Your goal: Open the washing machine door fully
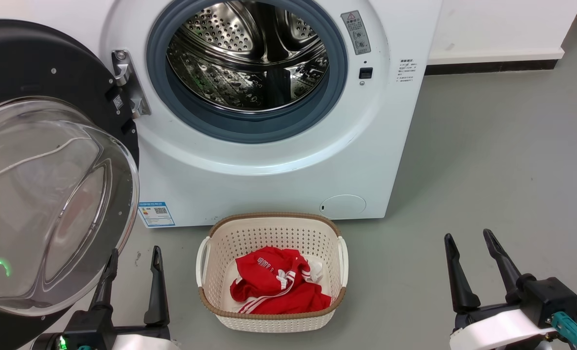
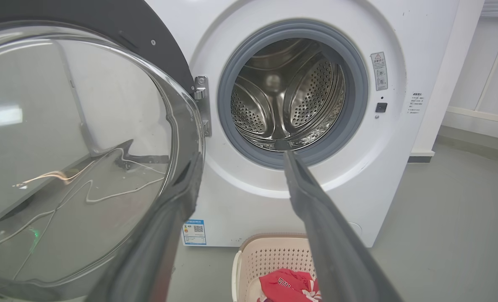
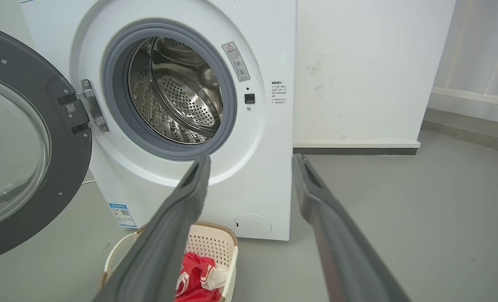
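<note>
The white washing machine (image 1: 278,165) stands ahead with its steel drum (image 1: 249,53) exposed inside the grey-blue rubber ring. The washing machine door (image 1: 40,194), a black disc with a bulging clear glass bowl, is swung wide out to the left on its metal hinge (image 1: 129,85). My left gripper (image 1: 133,256) is open at the lower left, its left finger just by the glass bowl's lower rim. My right gripper (image 1: 468,238) is open at the lower right over bare floor. The same door (image 2: 72,159) and door (image 3: 18,147) appear in both wrist views.
A beige laundry basket (image 1: 210,296) with a red garment (image 1: 276,284) sits on the grey floor right in front of the machine, between my grippers. A white wall with a dark skirting (image 1: 492,65) runs behind on the right. Open floor lies to the right.
</note>
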Robot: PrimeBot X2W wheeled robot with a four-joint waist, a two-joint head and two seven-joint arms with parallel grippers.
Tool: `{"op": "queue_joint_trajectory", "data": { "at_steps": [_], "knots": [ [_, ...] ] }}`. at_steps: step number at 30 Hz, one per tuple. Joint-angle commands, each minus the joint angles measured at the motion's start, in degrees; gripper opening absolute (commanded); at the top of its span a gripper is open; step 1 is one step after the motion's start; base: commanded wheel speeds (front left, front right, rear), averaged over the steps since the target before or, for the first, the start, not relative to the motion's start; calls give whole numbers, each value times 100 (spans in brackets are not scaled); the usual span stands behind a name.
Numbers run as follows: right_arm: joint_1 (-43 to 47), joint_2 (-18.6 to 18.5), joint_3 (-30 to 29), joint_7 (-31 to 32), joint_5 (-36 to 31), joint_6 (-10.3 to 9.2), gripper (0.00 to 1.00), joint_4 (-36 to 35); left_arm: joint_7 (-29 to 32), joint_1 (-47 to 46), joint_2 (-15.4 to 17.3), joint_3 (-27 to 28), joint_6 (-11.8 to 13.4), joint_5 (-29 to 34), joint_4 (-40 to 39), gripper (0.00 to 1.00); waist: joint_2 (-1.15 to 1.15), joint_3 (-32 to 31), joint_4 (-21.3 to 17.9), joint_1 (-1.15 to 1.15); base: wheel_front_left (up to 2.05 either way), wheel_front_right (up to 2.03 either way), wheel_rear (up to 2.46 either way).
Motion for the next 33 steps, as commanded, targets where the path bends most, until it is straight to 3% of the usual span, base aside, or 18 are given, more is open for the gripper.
{"op": "queue_joint_trajectory", "data": {
  "at_steps": [1, 8, 9, 12, 33],
  "knots": [
    [-12, 9, 0, 2, 31, -4, 100, 9, -14, 8, -6, 14, -4, 10, 4, 100, 0, -1, 4, 0, 0, 0, 0],
    [-5, 9, 6, 0, 64, -3, 100, 15, -14, 16, -8, 8, -19, -18, 9, 100, 0, -1, 26, 0, 0, 0, 0],
    [1, 0, 5, 1, 27, -1, 0, 8, 0, 2, -1, -2, -6, -10, 8, 0, 0, -1, 27, 0, 0, 0, 0],
    [50, 0, 29, 0, 116, 0, 0, 86, 41, 3, -8, 15, -9, -95, 156, 0, 0, 0, 30, 0, 0, 0, 0],
    [-221, -134, -40, 359, 2493, 0, 0, 350, 589, -329, -6, 96, -162, -2354, 496, 0, 0, 16, 90, 0, 0, 0, 0]
  ]
}}
